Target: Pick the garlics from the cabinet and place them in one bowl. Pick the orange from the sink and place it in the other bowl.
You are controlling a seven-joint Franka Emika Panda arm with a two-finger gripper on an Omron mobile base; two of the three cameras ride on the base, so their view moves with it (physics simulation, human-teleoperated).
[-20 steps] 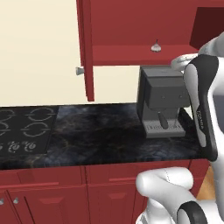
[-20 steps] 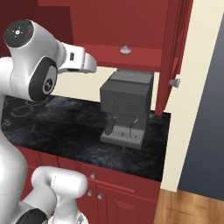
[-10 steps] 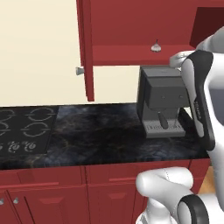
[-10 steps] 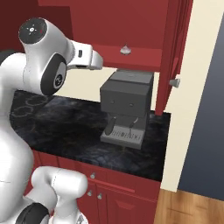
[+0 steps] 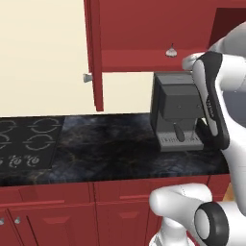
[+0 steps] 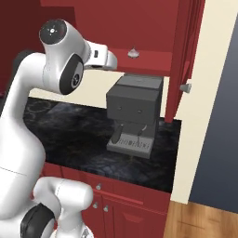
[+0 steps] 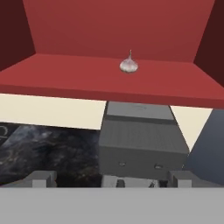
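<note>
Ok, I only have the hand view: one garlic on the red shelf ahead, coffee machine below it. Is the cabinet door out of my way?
Observer: Yes. In the left base view the cabinet door stands open, edge-on, well to the left of the garlic and apart from the arm.
Operator: How close is the tool?
Observer: The right base view shows the tool short of the shelf front edge, with a clear gap to the garlic.
Operator: Anything else on the counter?
Observer: A hob is set into the counter, far left of the coffee machine.
</note>
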